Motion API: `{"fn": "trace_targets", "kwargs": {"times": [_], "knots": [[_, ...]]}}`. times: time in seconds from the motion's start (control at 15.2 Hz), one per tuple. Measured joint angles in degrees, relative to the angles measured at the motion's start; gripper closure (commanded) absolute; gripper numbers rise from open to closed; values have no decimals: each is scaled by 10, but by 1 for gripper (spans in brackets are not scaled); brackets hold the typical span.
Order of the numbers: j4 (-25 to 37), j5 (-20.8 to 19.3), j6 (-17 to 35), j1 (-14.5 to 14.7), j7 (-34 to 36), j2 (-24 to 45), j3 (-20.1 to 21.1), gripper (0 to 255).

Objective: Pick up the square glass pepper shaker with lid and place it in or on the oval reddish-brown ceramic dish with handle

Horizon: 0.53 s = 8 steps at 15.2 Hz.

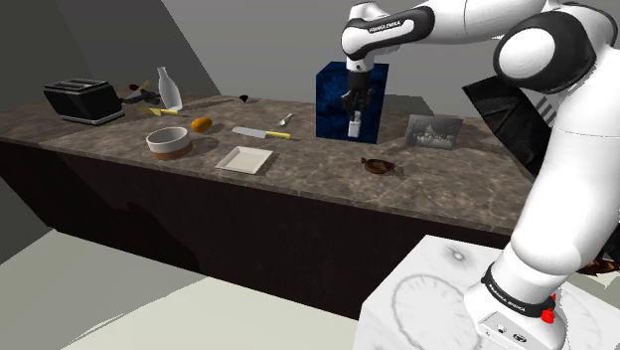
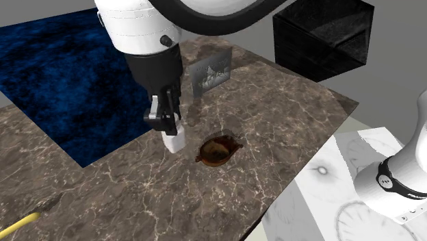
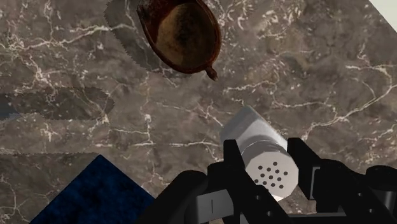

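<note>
My black gripper is shut on a white pepper shaker and holds it in the air above the marble counter. In the second exterior view the shaker hangs from the gripper just beside the oval reddish-brown dish. The wrist view has the shaker, with its perforated lid toward the camera, clasped between the two fingers; the dish with its small handle lies on the counter ahead of the gripper.
A blue box stands right behind the gripper. A picture frame is further to the shoulder view's right. A white square plate, a knife, a bowl, an orange, a bottle and a toaster sit to the left.
</note>
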Motion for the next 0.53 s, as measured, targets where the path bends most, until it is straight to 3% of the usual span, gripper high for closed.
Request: {"fn": "trace_targets", "kwargs": {"times": [0.53], "knots": [[-186, -9, 19, -26, -47, -168, -24, 255]]}}
